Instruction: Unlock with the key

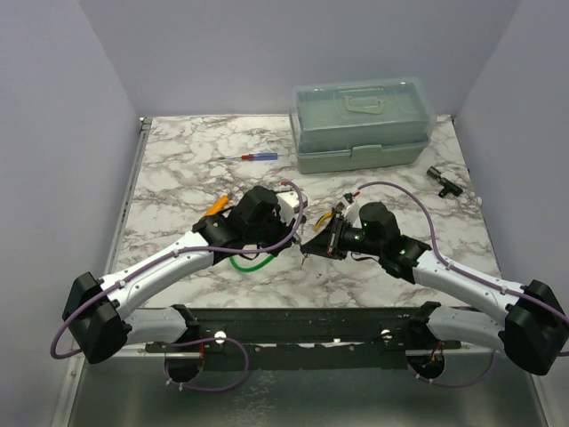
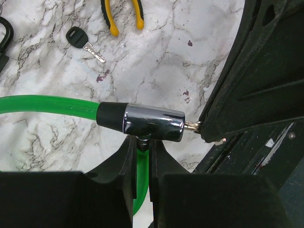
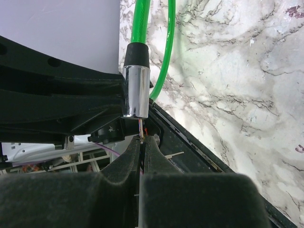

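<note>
I'm watching a silver key blade (image 3: 140, 126) sitting in the chrome lock barrel (image 2: 153, 123) on the green cable (image 2: 47, 105); another dark-headed key (image 2: 84, 44) is lying flat, apart from it.

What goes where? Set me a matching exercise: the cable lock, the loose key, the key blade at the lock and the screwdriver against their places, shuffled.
Things:
1. cable lock
2. loose key
3. key blade
4. screwdriver

Places:
A. lying near the pliers
B. lying left of the lidded box
C. clamped in the left tool
D. pinched in the right tool

Pairs: 1-C, 2-A, 3-D, 4-B
</note>
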You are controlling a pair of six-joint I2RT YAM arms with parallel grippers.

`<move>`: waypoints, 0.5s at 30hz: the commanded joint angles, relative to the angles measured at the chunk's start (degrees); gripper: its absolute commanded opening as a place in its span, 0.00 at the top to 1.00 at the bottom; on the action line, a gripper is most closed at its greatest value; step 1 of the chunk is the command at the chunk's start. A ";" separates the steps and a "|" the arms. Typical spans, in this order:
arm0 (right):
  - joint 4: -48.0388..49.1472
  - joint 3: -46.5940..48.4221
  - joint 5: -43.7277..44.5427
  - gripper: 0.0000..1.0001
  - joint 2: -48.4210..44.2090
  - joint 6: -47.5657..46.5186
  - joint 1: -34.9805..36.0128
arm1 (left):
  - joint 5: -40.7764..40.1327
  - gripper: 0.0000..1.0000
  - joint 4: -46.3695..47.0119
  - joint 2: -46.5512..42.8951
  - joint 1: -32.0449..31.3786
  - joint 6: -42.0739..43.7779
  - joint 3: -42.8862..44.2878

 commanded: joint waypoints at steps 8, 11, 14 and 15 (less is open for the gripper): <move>-1.98 2.23 1.15 1.00 0.12 0.32 -0.49 | -0.64 1.00 1.90 -2.20 -1.60 1.52 -0.60; -1.98 2.22 1.38 1.00 0.17 0.44 -0.52 | -0.64 1.00 1.93 -2.20 -1.85 1.65 -0.65; -1.87 2.38 1.61 1.00 0.42 0.41 -0.56 | -0.73 1.00 1.89 -2.22 -1.97 1.61 -0.65; -1.89 2.40 1.69 1.00 0.51 0.50 -0.55 | -0.73 1.00 1.89 -2.25 -2.08 1.65 -0.65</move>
